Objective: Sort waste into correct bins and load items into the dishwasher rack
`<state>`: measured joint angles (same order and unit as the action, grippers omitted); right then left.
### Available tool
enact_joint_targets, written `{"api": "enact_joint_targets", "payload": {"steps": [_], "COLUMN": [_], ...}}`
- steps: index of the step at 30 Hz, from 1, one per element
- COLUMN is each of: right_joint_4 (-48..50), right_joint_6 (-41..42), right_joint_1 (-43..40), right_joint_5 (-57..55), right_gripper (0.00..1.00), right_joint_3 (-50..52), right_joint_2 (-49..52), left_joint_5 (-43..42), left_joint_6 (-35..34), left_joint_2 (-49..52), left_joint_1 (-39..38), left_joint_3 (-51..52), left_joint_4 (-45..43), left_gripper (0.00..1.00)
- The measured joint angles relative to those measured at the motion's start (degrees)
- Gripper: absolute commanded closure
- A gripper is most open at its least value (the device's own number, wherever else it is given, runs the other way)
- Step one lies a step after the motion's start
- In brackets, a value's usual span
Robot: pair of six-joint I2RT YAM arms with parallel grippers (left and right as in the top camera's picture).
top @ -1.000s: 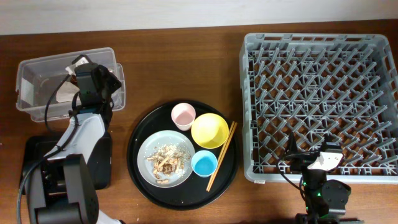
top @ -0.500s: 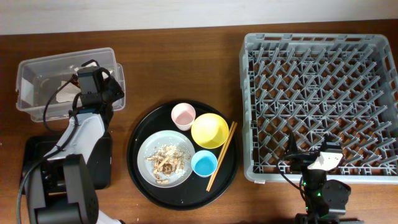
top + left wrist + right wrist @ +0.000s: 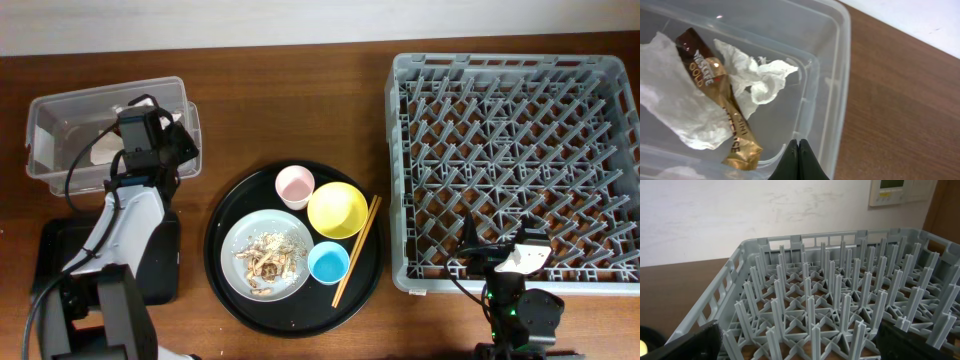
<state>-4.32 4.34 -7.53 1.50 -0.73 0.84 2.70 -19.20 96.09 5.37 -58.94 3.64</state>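
Inside the clear tub (image 3: 60, 108), at the table's far left corner, lie the crumpled white napkins (image 3: 682, 107) with a brown-and-gold wrapper (image 3: 720, 102) lying slantwise across them. The left gripper (image 3: 798, 159) hangs over the tub's right side, its two fingers pressed tight together with nothing between them, the tips just beside the tub's inner wall and clear of the paper.

Below the tub, partly under the left arm, sits the flat black tray (image 3: 58, 238). Right of it the round black tray (image 3: 222, 290) carries the rest. The grey plate (image 3: 291, 236) sits at its front left with beige food scraps (image 3: 264, 263) scattered on it. The pink cup (image 3: 295, 186) stands at the back, and the yellow bowl (image 3: 336, 210) is just beside it. The blue cup (image 3: 328, 262) stands in front of the bowl, close against the plate. The chopsticks (image 3: 357, 250) lie together along the tray's right side (slanted, their far ends by the bowl).

The grey rack (image 3: 500, 62) fills the right half of the brown table (image 3: 300, 100), with only pegs showing inside. The right gripper (image 3: 800, 342) hovers low at the rack's front edge, its fingers spread wide apart and holding nothing, facing across the pegs.
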Motion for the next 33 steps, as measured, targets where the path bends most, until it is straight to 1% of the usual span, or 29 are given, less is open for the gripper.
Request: {"api": "enact_joint_targets", "payload": {"steps": [5,12,21,33], "right_joint_4": [0.02,0.02,0.0,0.0], "right_joint_6": [0.0,-0.02,0.0,0.02], "right_joint_1": [0.0,0.0,0.0,0.0], "right_joint_5": [0.0,0.0,0.0,0.0], "right_gripper": [0.01,0.01,0.01,0.01], "right_joint_3": [0.0,0.0,0.0,0.0], "right_joint_2": [0.0,0.0,0.0,0.0], "left_joint_5": [-1.05,-2.51,-2.64,-2.95], "left_joint_6": [0.02,2.93,3.41,3.41], "left_joint_2": [0.0,0.0,0.0,-0.11], "left_joint_1": [0.33,0.33,0.33,1.16], "left_joint_3": [0.0,0.0,0.0,0.0], "left_joint_4": [-1.07,3.15,6.69,5.84], "left_gripper": [0.99,0.99,0.99,0.99]}}
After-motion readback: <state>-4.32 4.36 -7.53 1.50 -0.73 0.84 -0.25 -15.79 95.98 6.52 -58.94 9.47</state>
